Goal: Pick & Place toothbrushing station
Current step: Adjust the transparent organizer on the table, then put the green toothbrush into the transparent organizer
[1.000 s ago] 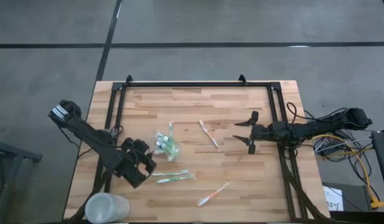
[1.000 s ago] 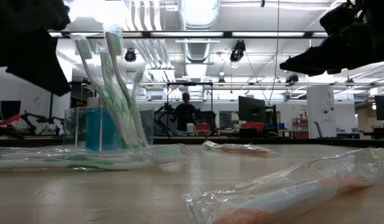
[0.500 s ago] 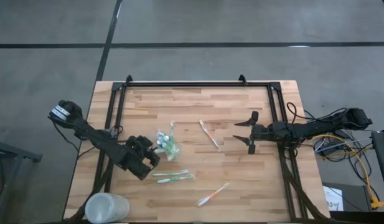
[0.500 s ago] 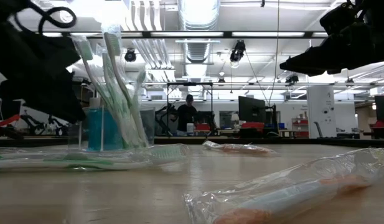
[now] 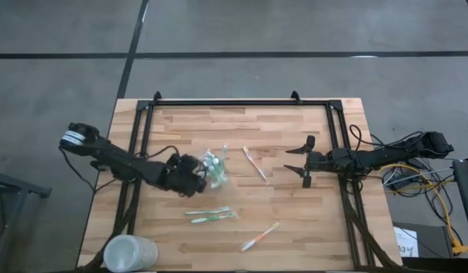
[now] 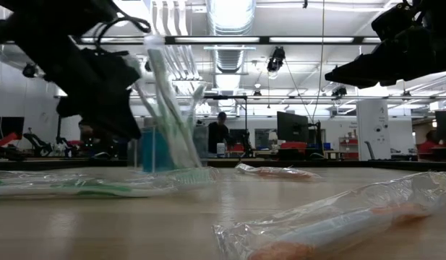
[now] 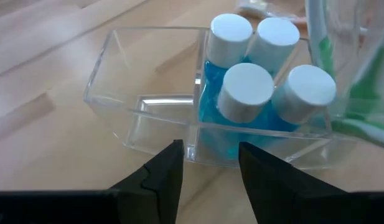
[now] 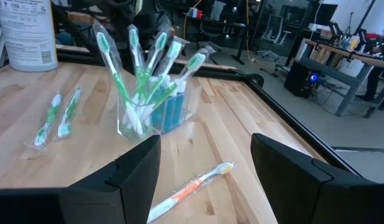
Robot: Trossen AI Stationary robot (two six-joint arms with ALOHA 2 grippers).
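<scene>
We've got the toothbrushing station (image 5: pixel 212 168) sitting mid-table, centre-left of the frame, with the left gripper (image 5: pixel 194 176) pressed right up beside it, fingers part open on the near side of its clear wall. Right gripper (image 5: pixel 300 161) waits centre-right, fingers spread. It's top-heavy with brushes, so an off-centre squeeze could tip it.

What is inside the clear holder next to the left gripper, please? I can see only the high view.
Observer: The left wrist view shows four blue tubes with white caps, standing together in one compartment of the holder.
Operator: Is the compartment beside them filled?
Observer: No, it is empty.
Operator: Is the left gripper closed on the holder?
Observer: No. The left gripper is open, its fingertips at the holder's near wall; I cannot tell whether they touch.
</scene>
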